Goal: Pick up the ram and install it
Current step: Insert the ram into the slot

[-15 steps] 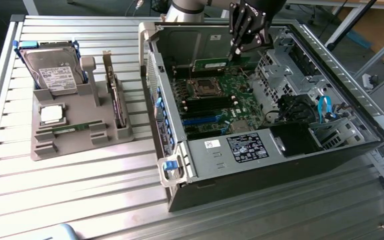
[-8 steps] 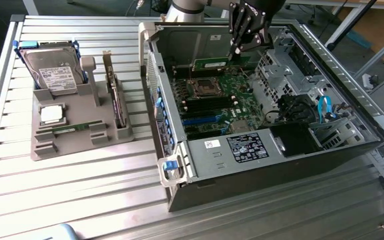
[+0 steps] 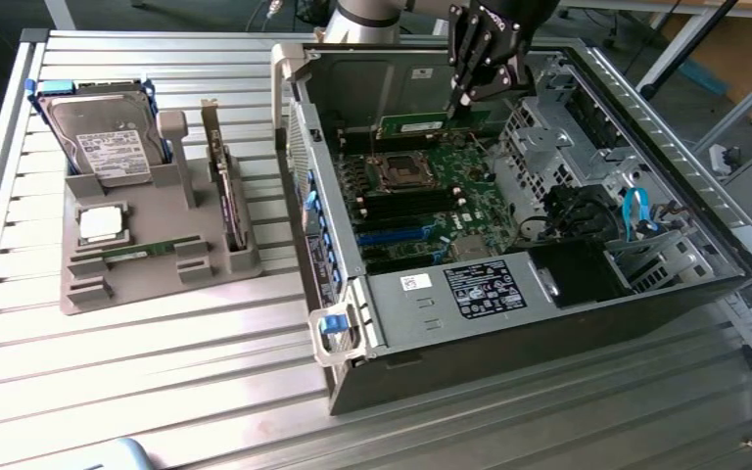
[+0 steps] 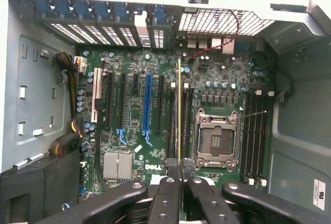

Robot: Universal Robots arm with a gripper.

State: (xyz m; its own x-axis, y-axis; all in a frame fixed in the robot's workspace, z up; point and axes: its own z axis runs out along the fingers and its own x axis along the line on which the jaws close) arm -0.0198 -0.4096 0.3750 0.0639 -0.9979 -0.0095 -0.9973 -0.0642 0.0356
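Gripper pinching the ram edge-on above the motherboard inside the open computer case.

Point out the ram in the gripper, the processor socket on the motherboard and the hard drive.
ram (image 3: pixel 429 124): exterior view, middle of its green face.
processor socket (image 4: pixel 217 140): wrist view, its dark centre.
hard drive (image 3: pixel 106 147): exterior view, its white label.
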